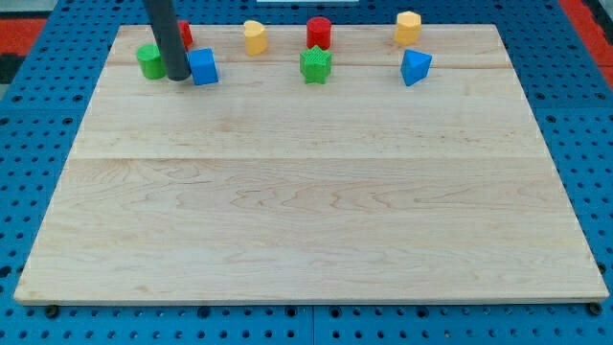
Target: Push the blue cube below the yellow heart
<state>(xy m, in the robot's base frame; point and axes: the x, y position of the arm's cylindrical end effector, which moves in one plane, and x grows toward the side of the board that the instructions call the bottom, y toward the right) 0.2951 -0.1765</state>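
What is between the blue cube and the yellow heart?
Nothing: in the camera view only bare board separates the blue cube from the yellow heart. My tip touches the cube's left side.

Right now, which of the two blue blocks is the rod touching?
The blue cube at the view's upper left; my tip sits against its left side. The other blue block lies far right.

Two blue blocks, two red, two green, two yellow
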